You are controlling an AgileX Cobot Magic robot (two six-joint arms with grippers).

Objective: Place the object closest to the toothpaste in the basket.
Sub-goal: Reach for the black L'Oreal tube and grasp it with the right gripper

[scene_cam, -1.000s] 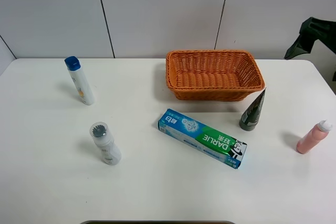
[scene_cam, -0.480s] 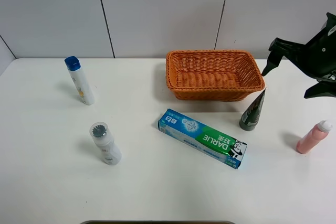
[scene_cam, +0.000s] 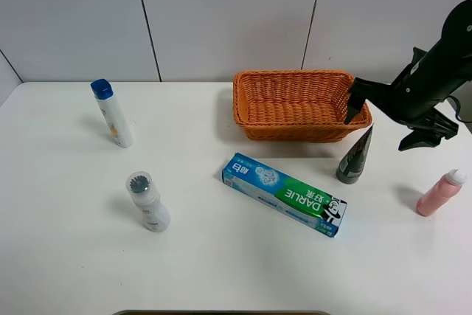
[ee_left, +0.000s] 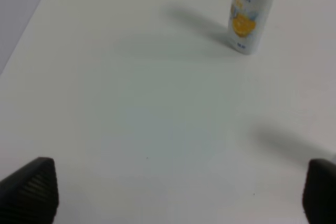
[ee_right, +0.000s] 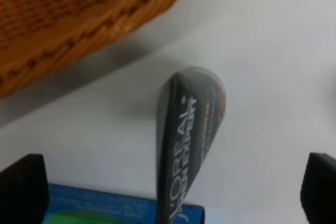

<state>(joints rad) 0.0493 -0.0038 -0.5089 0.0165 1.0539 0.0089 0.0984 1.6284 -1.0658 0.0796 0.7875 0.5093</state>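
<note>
The dark tube [scene_cam: 356, 155] stood on its cap, leaning a little, just beside the toothpaste box's [scene_cam: 285, 193] right end and near the basket's [scene_cam: 295, 129] front right corner, with little room either side. The right gripper [scene_cam: 385, 125] hung above it, jaws spread wide and holding nothing. A pink bottle [scene_cam: 439, 192] stood near the table's [scene_cam: 221, 271] right edge. The left gripper [ee_left: 173, 192] gaped over bare table. Only its fingertips [ee_left: 31, 190] showed, and the white bottle's [ee_left: 252, 11] cap was cut off.

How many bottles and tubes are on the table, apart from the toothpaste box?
4: blue-capped bottle back left, grey-capped bottle front left, dark tube beside the basket, pink bottle far right.
</note>
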